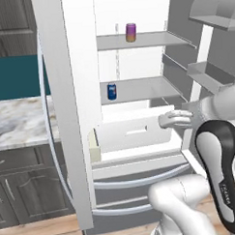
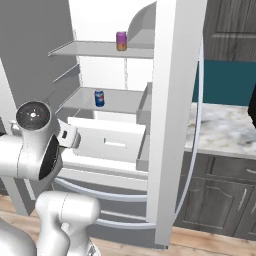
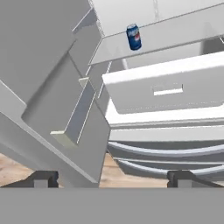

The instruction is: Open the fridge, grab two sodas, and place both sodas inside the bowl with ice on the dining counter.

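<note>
**Fridge open, both cans on their shelves**

We see the tall grey steel French-door fridge [image 1: 72, 141] standing with both doors swung wide and its white interior exposed. Our white arm rises in front of it, bent at the elbow, its forearm reaching level toward the white pull-out crisper drawer [image 2: 107, 142] low in the compartment. The two-finger gripper [image 3: 113, 178] has its jaws spread wide and holds nothing; in the hand view its dark tips sit far apart, aimed at the drawer and the left door's bins.

On the upper shelf [image 1: 135, 41] stands the small purple can with an orange lower band [image 1: 130, 32], upright. On the shelf below [image 2: 107, 102] stands the small blue can [image 3: 134, 36], also upright, just above the drawer
</note>
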Robot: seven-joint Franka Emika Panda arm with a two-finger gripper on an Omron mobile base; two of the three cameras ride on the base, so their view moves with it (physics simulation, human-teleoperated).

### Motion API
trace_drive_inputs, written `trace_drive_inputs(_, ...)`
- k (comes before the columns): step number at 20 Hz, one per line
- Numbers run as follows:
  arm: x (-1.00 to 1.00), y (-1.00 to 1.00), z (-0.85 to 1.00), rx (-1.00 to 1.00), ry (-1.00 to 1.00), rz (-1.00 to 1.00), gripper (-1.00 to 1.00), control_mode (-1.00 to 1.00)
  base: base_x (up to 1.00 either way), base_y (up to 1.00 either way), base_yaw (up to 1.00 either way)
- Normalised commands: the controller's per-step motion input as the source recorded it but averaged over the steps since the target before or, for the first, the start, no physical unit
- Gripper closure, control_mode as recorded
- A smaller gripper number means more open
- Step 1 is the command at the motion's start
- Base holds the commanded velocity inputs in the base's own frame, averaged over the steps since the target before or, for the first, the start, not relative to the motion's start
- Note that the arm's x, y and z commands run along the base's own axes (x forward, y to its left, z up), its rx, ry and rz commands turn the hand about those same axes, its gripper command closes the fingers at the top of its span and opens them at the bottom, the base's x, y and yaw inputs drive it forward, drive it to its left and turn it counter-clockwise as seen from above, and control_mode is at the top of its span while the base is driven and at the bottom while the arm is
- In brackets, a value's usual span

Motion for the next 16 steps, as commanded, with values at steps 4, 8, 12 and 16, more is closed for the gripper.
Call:
trace_drive_inputs(4, -0.01, 0.09, -0.59, -0.22, 0.04, -0.01, -1.0, -1.0, 0.0, 0.0, 0.0)
trace_drive_inputs(8, 0.0, 0.0, -0.35, -0.11, 0.0, -0.07, -1.0, -1.0, 0.0, 0.0, 0.0)
trace_drive_inputs(12, 0.12, 0.0, -0.18, -0.07, 0.0, -0.13, -1.0, -1.0, 0.0, 0.0, 0.0)
trace_drive_inputs(16, 0.0, 0.0, 0.0, 0.0, 0.0, 0.0, -1.0, 1.0, 0.39, 0.07, -0.14)
